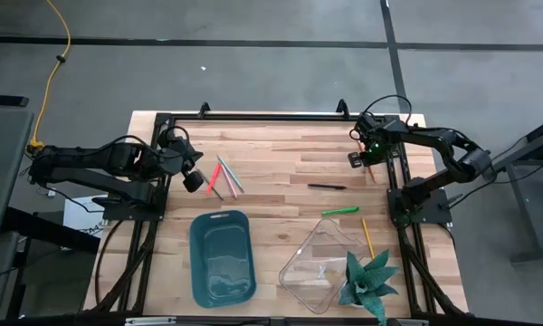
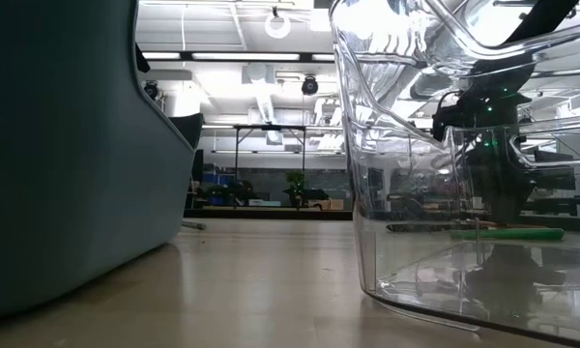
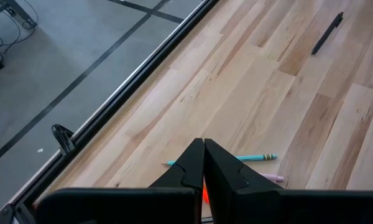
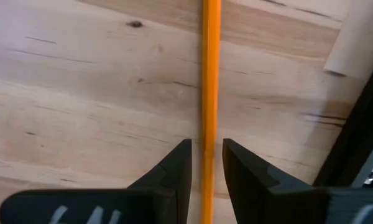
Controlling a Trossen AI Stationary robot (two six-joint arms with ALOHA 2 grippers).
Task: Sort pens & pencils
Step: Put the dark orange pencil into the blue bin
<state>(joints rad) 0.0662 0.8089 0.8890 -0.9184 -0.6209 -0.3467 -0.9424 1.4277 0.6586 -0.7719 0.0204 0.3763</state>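
My right gripper is open near the table's far right corner. Its fingers stand on either side of an orange pencil lying flat on the wood, with a slim gap on each side. My left gripper is shut and hovers at the left, beside a cluster of sticks: a teal pencil, a pinkish one and a red-orange pen showing under the fingers. A black pen, a green pen and a yellow pencil lie flat and apart.
A blue bin and a clear container stand near the table's near edge, with a green plant beside the container. A black frame rail runs along the far edge. Bare wood lies in the middle.
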